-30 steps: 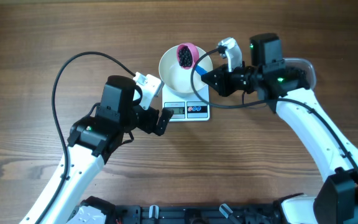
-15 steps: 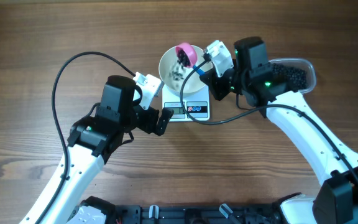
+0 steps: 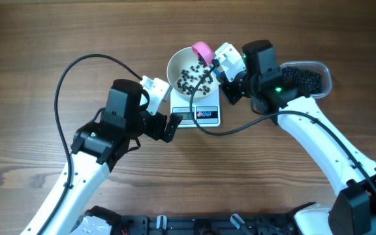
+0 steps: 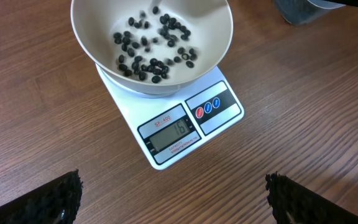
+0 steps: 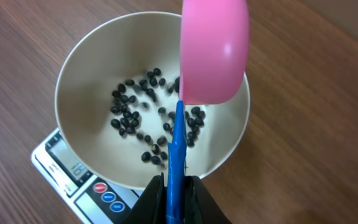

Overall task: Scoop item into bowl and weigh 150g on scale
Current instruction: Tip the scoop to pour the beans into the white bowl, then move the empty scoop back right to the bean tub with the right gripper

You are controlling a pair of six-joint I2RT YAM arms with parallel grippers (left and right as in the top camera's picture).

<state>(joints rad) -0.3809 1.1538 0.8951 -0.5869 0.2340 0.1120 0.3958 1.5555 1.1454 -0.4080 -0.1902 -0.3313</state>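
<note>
- Your right gripper [image 5: 173, 186] clamps the blue handle of the pink scoop [image 5: 213, 50]; it is tipped over the bowl [image 5: 67, 87]; the beans [image 5: 129, 112] lie scattered inside, just ahead of the fingers.
- Withdraw low and the scoop could clip the near rim, shoving the bowl off the scale [image 4: 185, 134]; lift first.
- Your left gripper [image 4: 176, 199] gapes empty before the scale; bare table [image 4: 303, 112] flanks it.

The scale [image 4: 190, 124] shows the number 16 on its grey display [image 4: 171, 132], and a small label [image 4: 162, 121] just above it reads SF-400.
</note>
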